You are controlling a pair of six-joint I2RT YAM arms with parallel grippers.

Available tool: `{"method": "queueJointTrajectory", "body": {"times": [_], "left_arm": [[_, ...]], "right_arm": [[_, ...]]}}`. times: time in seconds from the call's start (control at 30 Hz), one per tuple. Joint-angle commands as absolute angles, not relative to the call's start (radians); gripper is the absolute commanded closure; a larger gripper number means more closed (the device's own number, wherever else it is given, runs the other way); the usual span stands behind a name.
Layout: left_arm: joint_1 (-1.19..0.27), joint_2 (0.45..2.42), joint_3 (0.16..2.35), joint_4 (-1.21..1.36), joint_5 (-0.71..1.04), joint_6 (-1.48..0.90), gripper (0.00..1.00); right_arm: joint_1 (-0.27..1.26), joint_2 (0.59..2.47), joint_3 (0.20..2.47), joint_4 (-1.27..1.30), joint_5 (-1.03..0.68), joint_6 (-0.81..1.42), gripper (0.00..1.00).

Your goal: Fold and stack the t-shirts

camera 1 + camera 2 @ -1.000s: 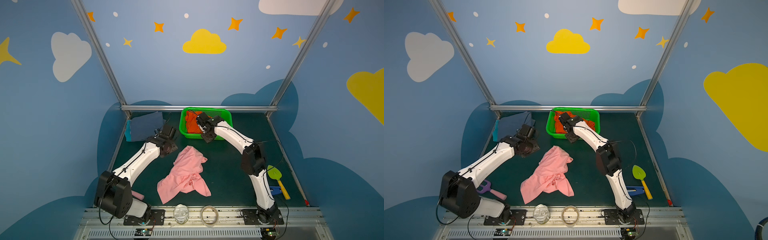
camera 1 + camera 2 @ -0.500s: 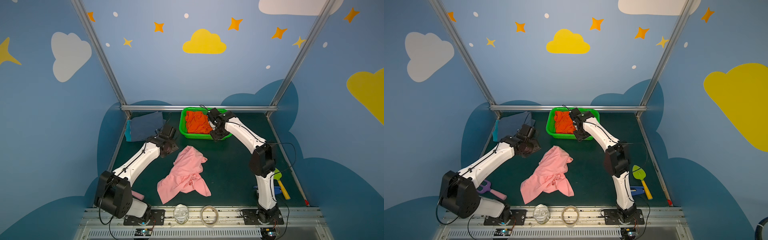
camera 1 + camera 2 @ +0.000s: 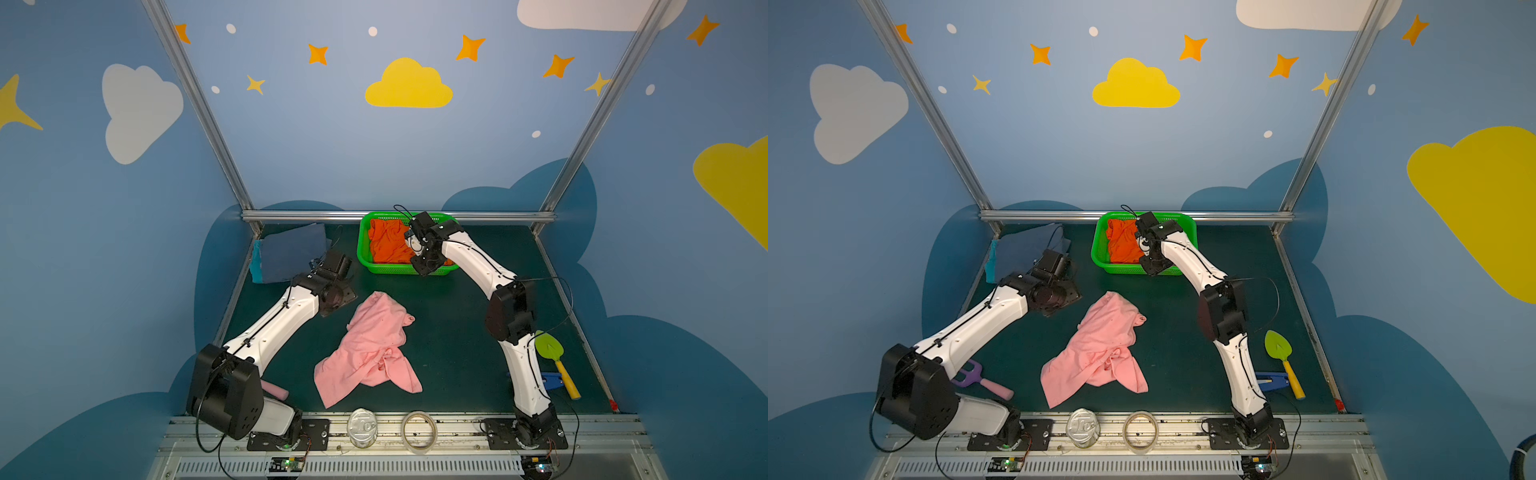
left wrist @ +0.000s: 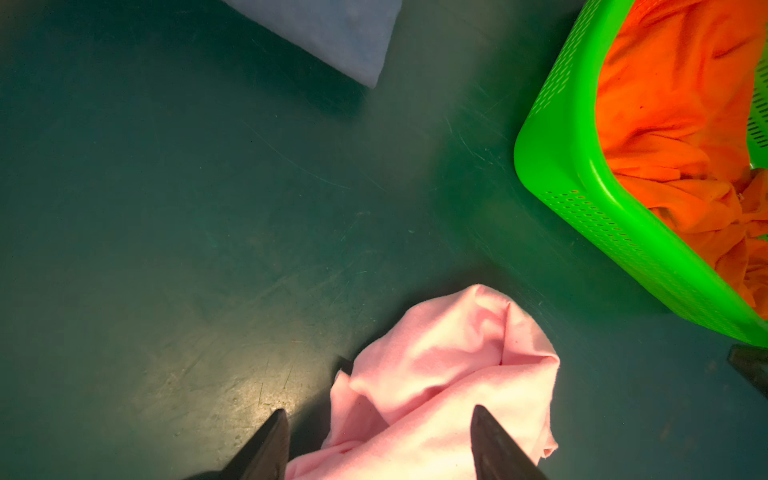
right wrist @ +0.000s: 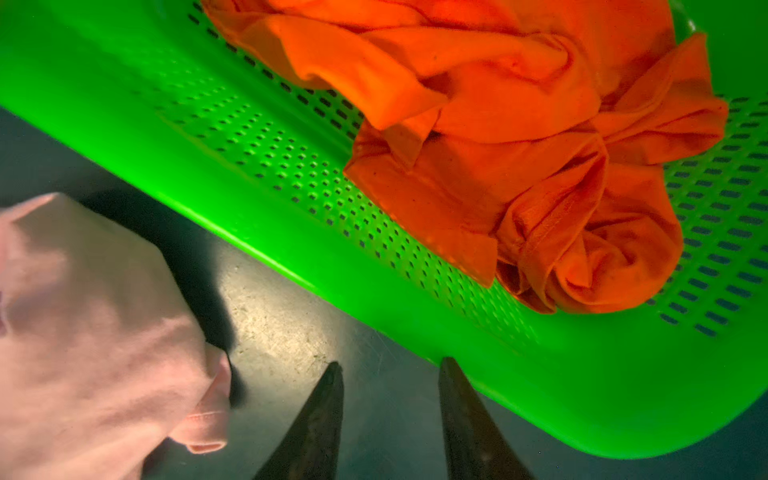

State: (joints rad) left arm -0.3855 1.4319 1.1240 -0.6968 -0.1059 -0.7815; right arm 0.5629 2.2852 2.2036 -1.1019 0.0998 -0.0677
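Note:
A crumpled light pink t-shirt (image 3: 372,349) (image 3: 1100,353) lies mid-table. An orange t-shirt (image 3: 388,245) (image 5: 519,145) sits bunched in the green basket (image 3: 363,257). At the back left a folded slate blue t-shirt (image 3: 291,249) rests on a teal one (image 3: 257,262). My left gripper (image 4: 380,415) (image 3: 343,299) hangs open over the far end of the pink t-shirt (image 4: 449,374), and it holds nothing. My right gripper (image 5: 391,365) (image 3: 424,268) is open over bare table, just in front of the basket's front wall (image 5: 374,266). Nothing is between its fingers.
A green toy shovel with a yellow handle (image 3: 552,353) and a blue piece (image 3: 550,380) lie by the right arm's base. A purple toy fork with a pink handle (image 3: 976,378) lies front left. A metal can (image 3: 362,426) and a tape roll (image 3: 419,430) sit on the front rail.
My right arm has swung to the right along the basket, uncovering more of the orange t-shirt, then eased back a little. The left arm and the pink t-shirt have hardly moved.

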Motion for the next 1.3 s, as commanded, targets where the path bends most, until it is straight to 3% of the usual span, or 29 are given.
{"method": "queueJointTrajectory", "body": {"times": [0.0, 0.17, 0.37, 0.47, 0.6, 0.67, 0.73, 0.93, 1.1, 1.27], "left_arm": [[-0.388, 1.408, 1.104, -0.706, -0.111, -0.785, 0.3], [-0.387, 1.429, 1.118, -0.702, -0.1, -0.779, 0.3], [-0.389, 1.438, 1.123, -0.69, -0.086, -0.777, 0.3], [-0.389, 1.435, 1.121, -0.69, -0.088, -0.772, 0.3], [-0.39, 1.432, 1.115, -0.695, -0.094, -0.773, 0.3], [-0.39, 1.429, 1.11, -0.696, -0.098, -0.774, 0.3], [-0.391, 1.425, 1.105, -0.698, -0.103, -0.775, 0.3], [-0.389, 1.424, 1.108, -0.72, -0.122, -0.762, 0.27], [-0.389, 1.44, 1.122, -0.73, -0.122, -0.755, 0.25], [-0.39, 1.459, 1.128, -0.744, -0.105, -0.755, 0.25]], "right_arm": [[0.545, 2.296, 2.164, -1.158, 0.029, -0.057, 0.72], [0.542, 2.2, 2.044, -1.154, 0.0, -0.021, 0.88], [0.541, 2.094, 1.936, -1.141, -0.001, -0.008, 0.91], [0.543, 2.03, 1.887, -1.058, 0.018, -0.04, 0.65], [0.571, 1.979, 1.846, -0.907, 0.082, -0.138, 0.42], [0.583, 1.997, 1.849, -0.856, 0.109, -0.223, 0.36], [0.592, 2.041, 1.883, -0.843, 0.126, -0.273, 0.19], [0.61, 2.25, 2.14, -0.997, 0.091, -0.235, 0.19], [0.618, 2.348, 2.205, -0.966, 0.083, -0.268, 0.2], [0.579, 2.422, 2.312, -1.016, 0.064, -0.191, 0.39]]}}
